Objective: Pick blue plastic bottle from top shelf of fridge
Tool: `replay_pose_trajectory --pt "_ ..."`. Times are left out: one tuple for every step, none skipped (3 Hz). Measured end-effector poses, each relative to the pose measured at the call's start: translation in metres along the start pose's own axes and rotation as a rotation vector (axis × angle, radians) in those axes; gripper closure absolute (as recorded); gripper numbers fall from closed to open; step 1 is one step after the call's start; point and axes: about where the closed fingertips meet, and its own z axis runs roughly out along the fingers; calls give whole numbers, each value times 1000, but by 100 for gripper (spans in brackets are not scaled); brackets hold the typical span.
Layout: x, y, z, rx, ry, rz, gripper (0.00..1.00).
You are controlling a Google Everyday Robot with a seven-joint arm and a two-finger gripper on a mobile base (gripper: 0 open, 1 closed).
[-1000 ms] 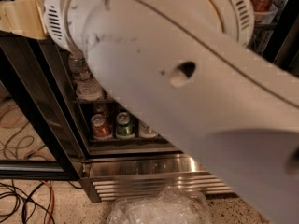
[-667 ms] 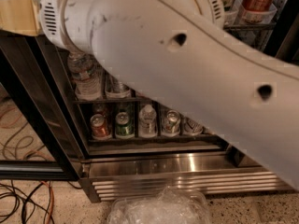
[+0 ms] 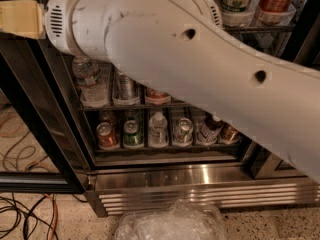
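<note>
Spanning the wire-racked, steel-based fridge (image 3: 200, 178) — smooth, scuffed white arm (image 3: 210, 79); gripper fingers not clearly made out, grip untellable.

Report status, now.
Status: gripper fingers not clearly made out, grip untellable. The blue plastic bottle not visible. The white arm blocks most of the fridge shelves.

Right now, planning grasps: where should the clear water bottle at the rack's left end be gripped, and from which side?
Probably its labelled body, from the front: the clear water bottle stands upright, a can close on its right and the arm covering its cap. Where the gripper fingers are can't be told.
</note>
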Motion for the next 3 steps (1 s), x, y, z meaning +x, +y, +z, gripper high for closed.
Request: replay_pose_trajectory --pt "6 -5 -4 52 20 11 0" --pt "20 -30 -30 222 54 -60 0" --pt "31 -37 -41 333 81 -87 0"
